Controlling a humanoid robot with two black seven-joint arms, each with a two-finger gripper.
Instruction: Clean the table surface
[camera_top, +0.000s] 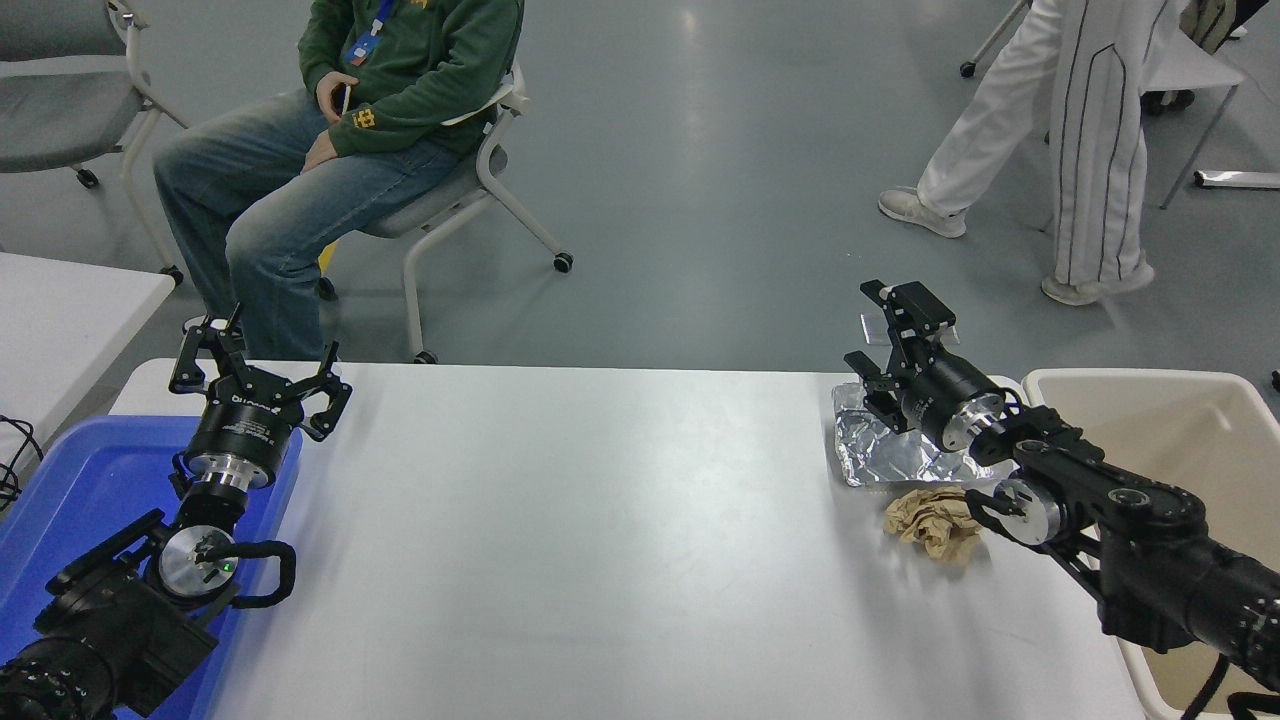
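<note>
Jaws spread wide, your right gripper hovers over the far right edge of the table surface, above crumpled foil; your left gripper, likewise agape, is parked far left.

The right arm covers the far right part of the crumpled foil sheet and the right edge of the crumpled brown paper. The beige bin runs off the right edge, the blue tray off the left. The seated person and the walking person are cut off at the top.
</note>
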